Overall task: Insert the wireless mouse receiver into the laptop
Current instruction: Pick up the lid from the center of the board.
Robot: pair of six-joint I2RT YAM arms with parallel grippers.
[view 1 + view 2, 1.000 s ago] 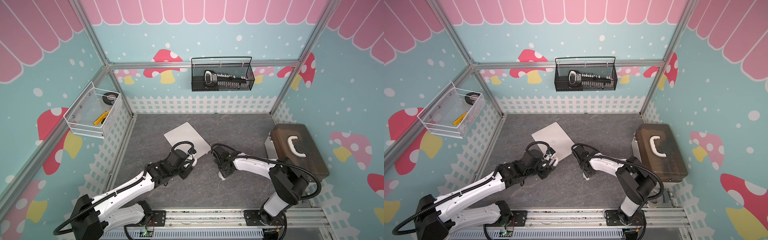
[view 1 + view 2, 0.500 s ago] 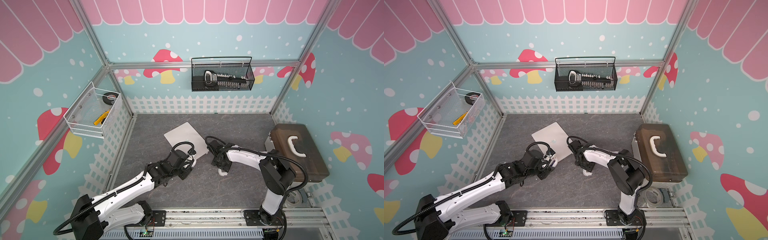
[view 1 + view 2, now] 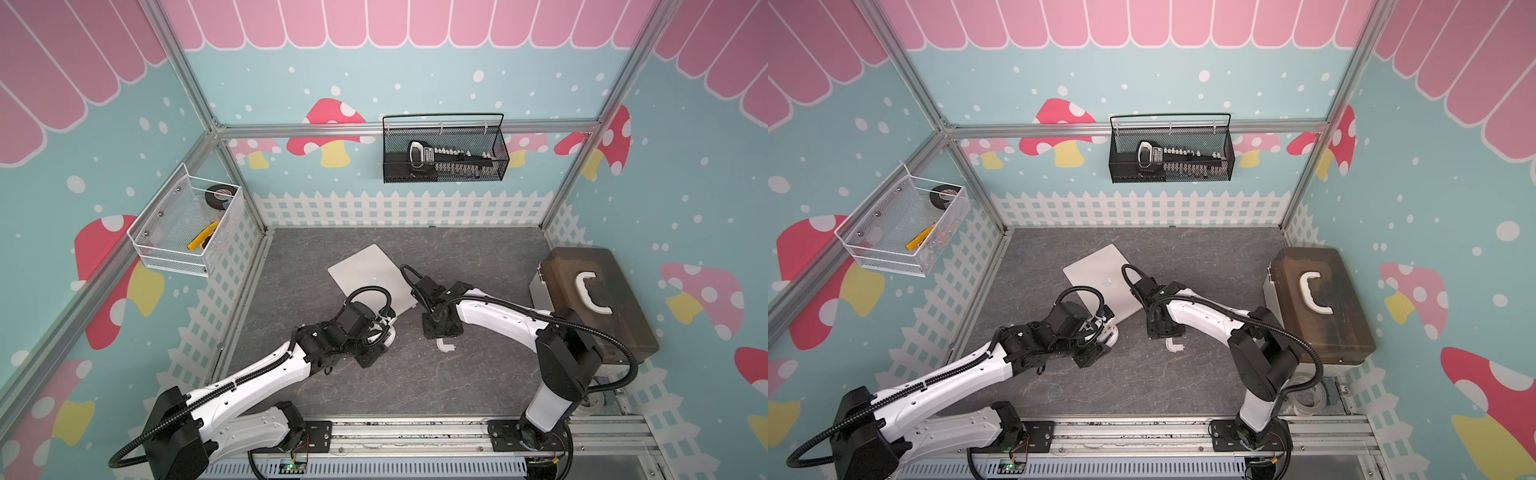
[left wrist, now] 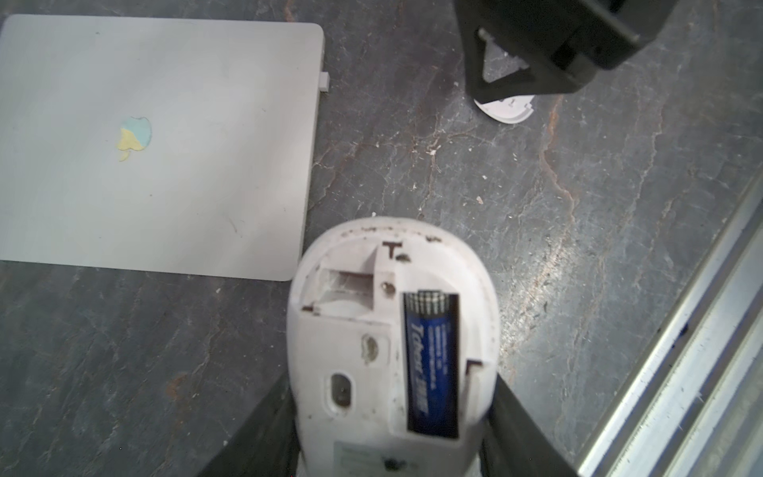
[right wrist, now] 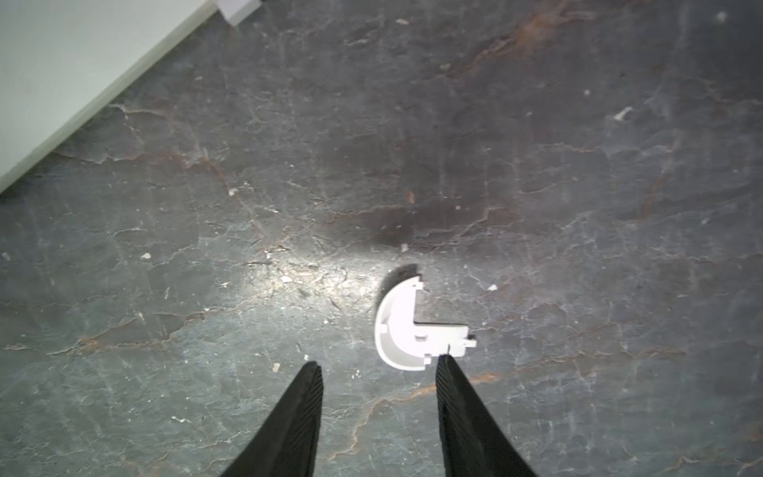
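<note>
The silver laptop (image 3: 365,274) (image 3: 1096,270) lies shut on the grey mat, apple logo up (image 4: 134,136). A tiny whitish stub, the wireless mouse receiver (image 4: 325,81) (image 5: 237,10), sticks out of the laptop's side edge near a corner. My left gripper (image 4: 392,429) (image 3: 384,328) is shut on the white mouse (image 4: 392,330), held belly up with a blue battery showing. My right gripper (image 5: 377,367) (image 3: 440,332) hangs open over the mat with nothing between its fingers (image 5: 307,396), just beside the white curved cover piece (image 5: 404,330) (image 3: 445,344).
A brown toolbox (image 3: 598,299) with a white handle stands at the right edge. A black wire basket (image 3: 444,153) hangs on the back wall and a white mesh basket (image 3: 187,224) on the left wall. A metal rail (image 3: 415,432) runs along the front.
The right gripper has turned and risen a little, still over the cover piece. The left arm with the mouse has moved a little down and toward the front.
</note>
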